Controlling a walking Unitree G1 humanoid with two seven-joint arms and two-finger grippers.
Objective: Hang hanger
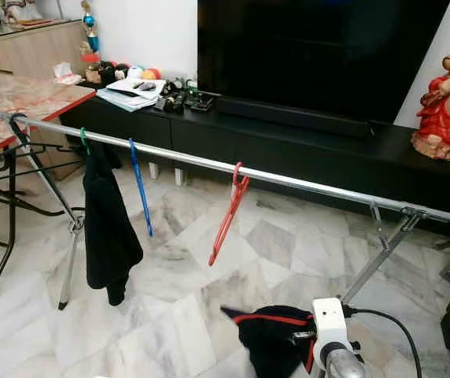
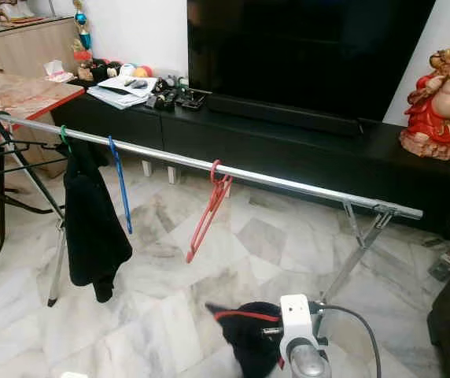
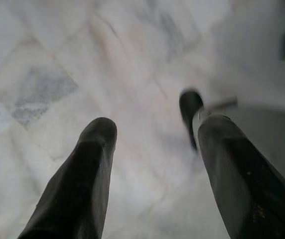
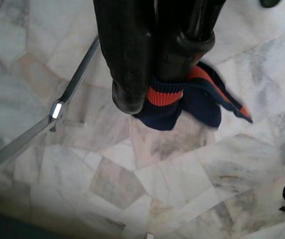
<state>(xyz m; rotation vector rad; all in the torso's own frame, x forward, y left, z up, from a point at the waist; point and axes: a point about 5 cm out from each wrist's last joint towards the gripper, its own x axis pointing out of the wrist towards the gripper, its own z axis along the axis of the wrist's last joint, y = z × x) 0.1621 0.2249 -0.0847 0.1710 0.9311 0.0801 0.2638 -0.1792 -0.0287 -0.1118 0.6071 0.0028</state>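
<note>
Left gripper [image 3: 150, 144] hangs with fingers apart above marble floor [image 3: 58, 59]. Along the metal rail [image 1: 304, 183] hang a black garment [image 1: 108, 228], blue hanger [image 1: 140, 189], then red hanger [image 1: 228, 216]. Right gripper [image 4: 155, 92] pinches a navy, red-trimmed garment [image 4: 202, 99], its trim visible at the wrist.

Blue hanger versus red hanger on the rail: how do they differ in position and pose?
The blue hanger hangs nearer the rail's left end, beside the black garment; the red hanger sits around mid-rail, with bare rail on both sides. The blue hanger hangs almost straight down; the red hanger slants, its bottom swung left. Both are empty and hooked over the same metal rail.
</note>
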